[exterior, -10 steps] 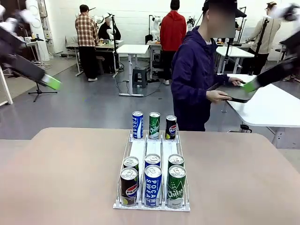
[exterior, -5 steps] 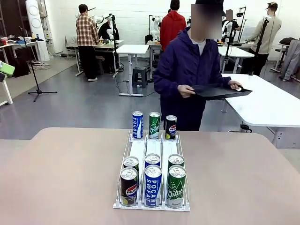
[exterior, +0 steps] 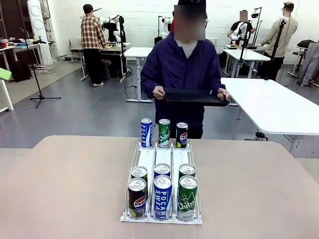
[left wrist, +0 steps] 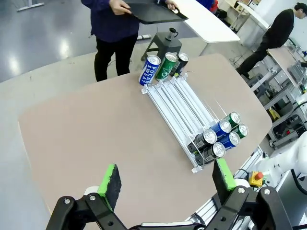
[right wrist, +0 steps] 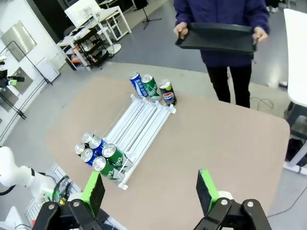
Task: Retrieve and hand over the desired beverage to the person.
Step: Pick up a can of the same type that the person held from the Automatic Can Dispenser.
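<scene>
Cans [exterior: 163,196]; left hand [left wrist: 167,175], right hand [right wrist: 151,184] spread

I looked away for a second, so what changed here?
The person turned from the side table, carrying the black tray, and now faces the robot's table. Both arms swung away to the sides; the left gripper and right gripper hang open above it. Cans and rack stayed put.

Left hand [left wrist: 166,164] and right hand [right wrist: 150,172] both hang way up high, tilted down, jaws spread wide, empty.
</scene>
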Available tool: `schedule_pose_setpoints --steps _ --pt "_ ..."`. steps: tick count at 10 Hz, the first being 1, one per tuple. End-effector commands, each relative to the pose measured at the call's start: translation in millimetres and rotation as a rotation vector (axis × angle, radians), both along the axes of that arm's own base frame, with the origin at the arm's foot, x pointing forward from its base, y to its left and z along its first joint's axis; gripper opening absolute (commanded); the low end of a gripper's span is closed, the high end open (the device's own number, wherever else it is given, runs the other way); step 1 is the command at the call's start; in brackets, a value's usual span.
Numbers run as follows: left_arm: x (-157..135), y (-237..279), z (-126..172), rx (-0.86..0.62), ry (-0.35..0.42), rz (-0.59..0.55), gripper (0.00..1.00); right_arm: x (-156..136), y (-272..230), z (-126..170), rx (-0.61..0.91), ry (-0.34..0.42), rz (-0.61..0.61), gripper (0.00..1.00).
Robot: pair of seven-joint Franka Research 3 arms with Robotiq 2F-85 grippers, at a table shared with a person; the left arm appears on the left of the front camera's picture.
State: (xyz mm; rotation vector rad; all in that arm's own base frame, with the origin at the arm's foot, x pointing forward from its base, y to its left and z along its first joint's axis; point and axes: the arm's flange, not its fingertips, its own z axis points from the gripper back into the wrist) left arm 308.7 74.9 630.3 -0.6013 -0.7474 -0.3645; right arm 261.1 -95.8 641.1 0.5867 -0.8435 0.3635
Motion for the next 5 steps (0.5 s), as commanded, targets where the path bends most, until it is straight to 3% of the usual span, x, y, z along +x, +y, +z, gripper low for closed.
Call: schedule_pose_setpoints --steps 1,5 --pt "1.9 -0.4 1.8 -0.007 -0.005 -0.022 1.00 -8.4 -1.2 4.9 0.007 -0.029 0.011 1.00" --pt "1.9 -0.4 1.8 -0.007 -0.005 -0.022 1.00 -8.4 -1.2 4.9 0.007 -0.029 0.011 1.00"
